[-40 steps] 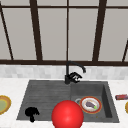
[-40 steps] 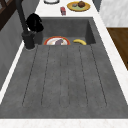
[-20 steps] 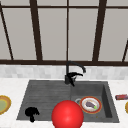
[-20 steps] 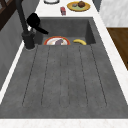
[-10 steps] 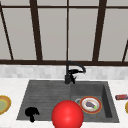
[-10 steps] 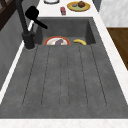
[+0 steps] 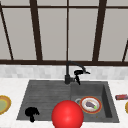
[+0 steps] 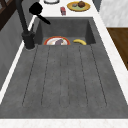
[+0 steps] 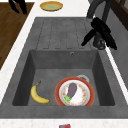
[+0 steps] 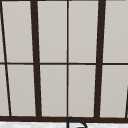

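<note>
I'm working my right hand (image 7: 79, 73) at the black curved tap (image 7: 72, 65) behind the grey stone sink (image 7: 37, 90), fingers spread open, not holding its spout end. Best to be gripping squarely and swinging gently. Left hand (image 7: 31, 112) is hanging open off the front edge of the counter.

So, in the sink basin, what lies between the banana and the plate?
Nothing. In the right side view, bare basin floor separates the banana from the plate; they do not touch.
</note>
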You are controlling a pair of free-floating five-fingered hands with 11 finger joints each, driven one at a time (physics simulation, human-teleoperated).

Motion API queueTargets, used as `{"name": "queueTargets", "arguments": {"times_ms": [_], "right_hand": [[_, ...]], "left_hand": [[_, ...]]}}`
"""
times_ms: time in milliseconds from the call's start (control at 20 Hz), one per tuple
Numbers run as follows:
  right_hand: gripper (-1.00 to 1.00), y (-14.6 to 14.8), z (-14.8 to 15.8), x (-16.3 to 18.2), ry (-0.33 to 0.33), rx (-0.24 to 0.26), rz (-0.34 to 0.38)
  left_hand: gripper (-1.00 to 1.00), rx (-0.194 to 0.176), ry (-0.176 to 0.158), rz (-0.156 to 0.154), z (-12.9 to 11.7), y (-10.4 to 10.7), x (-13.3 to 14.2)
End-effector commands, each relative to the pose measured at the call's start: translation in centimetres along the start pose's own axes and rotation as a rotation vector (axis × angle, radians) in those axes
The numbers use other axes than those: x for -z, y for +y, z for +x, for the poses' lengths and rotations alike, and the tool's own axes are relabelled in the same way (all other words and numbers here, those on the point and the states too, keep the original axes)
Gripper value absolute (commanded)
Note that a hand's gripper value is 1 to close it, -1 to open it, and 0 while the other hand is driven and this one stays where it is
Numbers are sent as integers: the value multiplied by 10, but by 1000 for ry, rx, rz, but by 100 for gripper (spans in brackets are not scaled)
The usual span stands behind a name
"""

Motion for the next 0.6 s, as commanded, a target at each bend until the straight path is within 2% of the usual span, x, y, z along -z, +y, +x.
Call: {"name": "queueTargets", "arguments": {"times_ms": [0,100,250,550], "right_hand": [[-100,20,-13,13,-44,6,25],[-100,31,-20,20,-52,2,29],[-100,41,-33,30,-71,27,33],[-100,68,-54,44,-137,34,32]], "left_hand": [[0,0,0,0,0,0,0],[0,0,0,0,0,0,0],[0,0,0,0,0,0,0],[0,0,0,0,0,0,0]]}}
